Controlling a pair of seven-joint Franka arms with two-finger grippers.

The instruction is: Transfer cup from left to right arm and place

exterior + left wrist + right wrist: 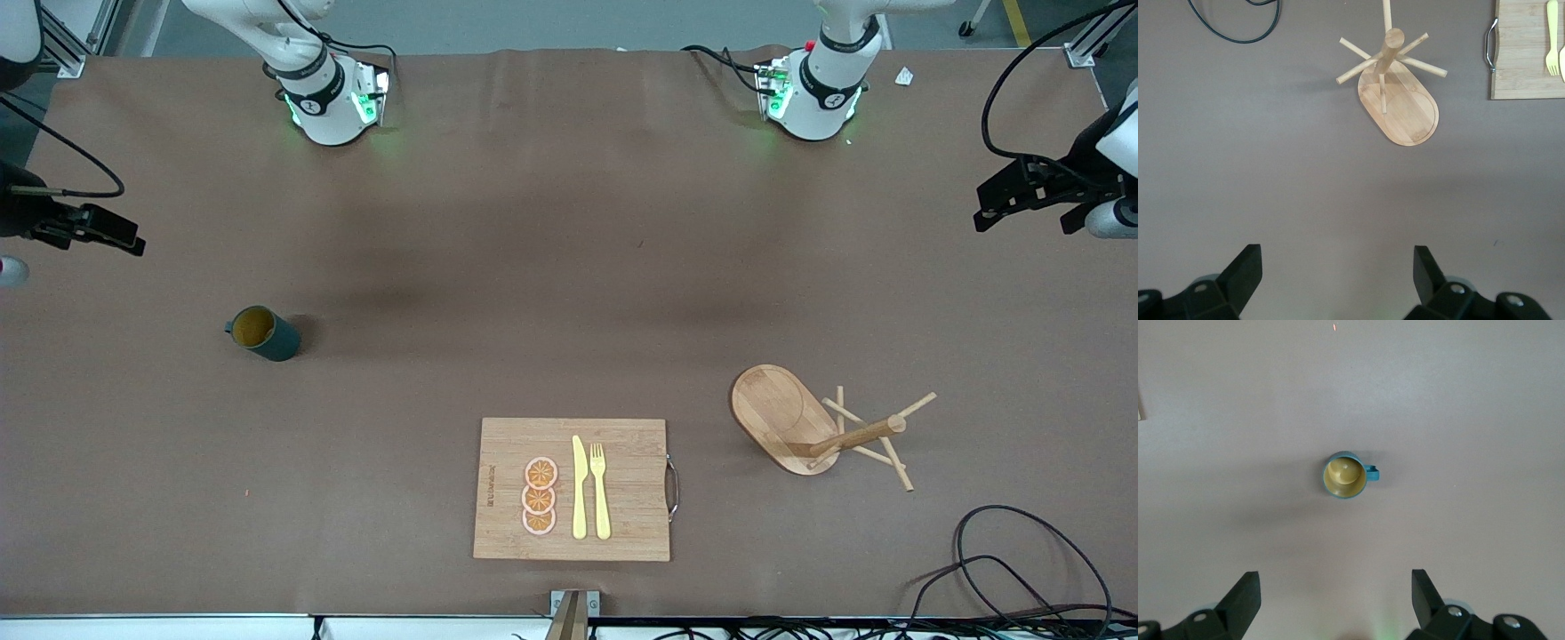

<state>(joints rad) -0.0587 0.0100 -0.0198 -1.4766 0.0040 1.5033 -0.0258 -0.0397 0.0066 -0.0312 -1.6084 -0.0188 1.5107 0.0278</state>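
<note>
The cup [264, 332], a dark teal mug with a tan-yellow inside, stands upright on the brown table toward the right arm's end. It also shows in the right wrist view [1345, 475], seen from above with its handle out to one side. My right gripper [107, 233] hangs high over the table's edge at that end, open and empty [1335, 593], well apart from the cup. My left gripper [1005, 200] hangs high over the left arm's end of the table, open and empty [1337, 273].
A wooden peg rack [800, 422] on an oval base stands toward the left arm's end, also in the left wrist view [1395, 100]. A wooden cutting board [622, 533] with orange slices, a yellow knife and a fork lies near the front edge. Black cables [1022, 569] lie beside the rack.
</note>
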